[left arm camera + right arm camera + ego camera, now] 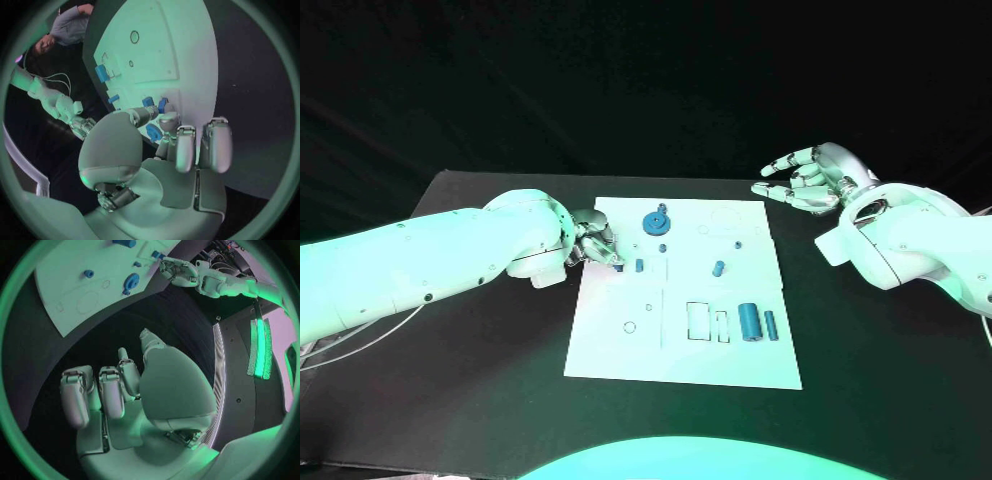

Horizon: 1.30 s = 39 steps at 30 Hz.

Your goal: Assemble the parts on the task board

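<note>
At the task board point(678, 345) edge, left hand point(593, 240) fingers curled, grasp unclear, right hand point(808, 178) spread, empty

White flat rectangular task board point(687, 345) lies centre frame on the black table, long side running top to bottom. Blue round gear-like part with a peg point(655, 222) stands at upper middle. Small blue peg point(639, 265) just left of centre, another small blue peg point(718, 268) right of centre. Two blue upright-lying cylinders point(751, 321), lower right, side by side.
</note>
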### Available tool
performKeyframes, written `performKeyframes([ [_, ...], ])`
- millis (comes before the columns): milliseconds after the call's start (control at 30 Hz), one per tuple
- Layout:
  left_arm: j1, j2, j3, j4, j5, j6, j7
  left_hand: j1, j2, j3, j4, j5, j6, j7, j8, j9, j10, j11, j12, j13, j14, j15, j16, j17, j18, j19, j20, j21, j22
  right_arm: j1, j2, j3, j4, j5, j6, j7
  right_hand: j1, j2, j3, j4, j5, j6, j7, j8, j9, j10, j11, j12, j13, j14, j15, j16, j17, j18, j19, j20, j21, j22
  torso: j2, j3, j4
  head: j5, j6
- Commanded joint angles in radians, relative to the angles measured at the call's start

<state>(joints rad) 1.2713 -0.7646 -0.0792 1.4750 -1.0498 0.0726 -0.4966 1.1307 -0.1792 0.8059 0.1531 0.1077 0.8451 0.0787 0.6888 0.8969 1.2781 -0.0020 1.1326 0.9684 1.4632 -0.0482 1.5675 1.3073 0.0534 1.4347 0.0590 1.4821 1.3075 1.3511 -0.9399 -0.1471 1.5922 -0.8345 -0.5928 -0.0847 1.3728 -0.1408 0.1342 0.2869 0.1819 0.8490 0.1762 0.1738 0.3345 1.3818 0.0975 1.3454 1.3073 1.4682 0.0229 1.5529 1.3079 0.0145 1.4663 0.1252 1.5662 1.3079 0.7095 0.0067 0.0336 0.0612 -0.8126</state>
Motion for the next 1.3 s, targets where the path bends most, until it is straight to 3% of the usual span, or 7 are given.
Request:
performKeyframes([
  [33,-0.001,0.002,0.000,0.003,-0.005,0.014,-0.001,-0.001,0.009,0.163,-0.155,0.005,0.000,-0.005,0.006,0.001,0.006,0.000,0.006,0.002,0.108,-0.007,0.003,0.263,-0.012,0.009,0.000,0.007,0.106,-0.001,0.000,0.000,0.002,-0.008,0.013,0.012,-0.011,-0.002,0.004,0.001,0.003,-0.008,0.000,0.006,-0.001,0.003,-0.007,0.005,0.065,0.088,-0.008,-0.004,0.203,-0.014,0.104,-0.007,0.005,0.263,0.000,0.0000,0.0000,-0.002,0.001],
  [700,-0.009,0.001,-0.002,0.011,-0.023,-0.010,-0.004,-0.004,0.009,0.167,-0.156,0.004,0.001,-0.006,0.008,0.001,0.010,-0.001,0.009,0.005,0.108,-0.008,0.003,0.263,-0.013,0.012,-0.001,0.009,0.111,-0.001,-0.001,0.000,0.002,-0.008,0.013,0.013,-0.015,-0.003,0.005,0.001,0.005,-0.009,0.000,0.009,-0.002,0.004,-0.007,0.006,0.065,0.088,-0.008,-0.004,0.202,-0.014,0.104,-0.007,0.005,0.263,0.000,0.0004,0.0004,-0.004,-0.001],
  [1300,-0.032,-0.056,0.006,0.088,-0.007,-0.174,0.036,-0.021,-0.001,0.194,-0.169,0.014,0.010,-0.011,0.020,-0.001,0.028,-0.007,0.021,0.017,0.108,-0.014,0.003,0.263,-0.016,0.022,-0.006,0.015,0.122,-0.002,-0.004,0.000,0.001,-0.008,0.013,0.014,-0.017,-0.003,0.006,0.001,0.006,-0.009,0.000,0.010,-0.003,0.004,-0.007,0.007,0.065,0.088,-0.008,-0.004,0.202,-0.014,0.104,-0.007,0.005,0.263,-0.001,0.0002,0.0001,-0.004,-0.003],
])
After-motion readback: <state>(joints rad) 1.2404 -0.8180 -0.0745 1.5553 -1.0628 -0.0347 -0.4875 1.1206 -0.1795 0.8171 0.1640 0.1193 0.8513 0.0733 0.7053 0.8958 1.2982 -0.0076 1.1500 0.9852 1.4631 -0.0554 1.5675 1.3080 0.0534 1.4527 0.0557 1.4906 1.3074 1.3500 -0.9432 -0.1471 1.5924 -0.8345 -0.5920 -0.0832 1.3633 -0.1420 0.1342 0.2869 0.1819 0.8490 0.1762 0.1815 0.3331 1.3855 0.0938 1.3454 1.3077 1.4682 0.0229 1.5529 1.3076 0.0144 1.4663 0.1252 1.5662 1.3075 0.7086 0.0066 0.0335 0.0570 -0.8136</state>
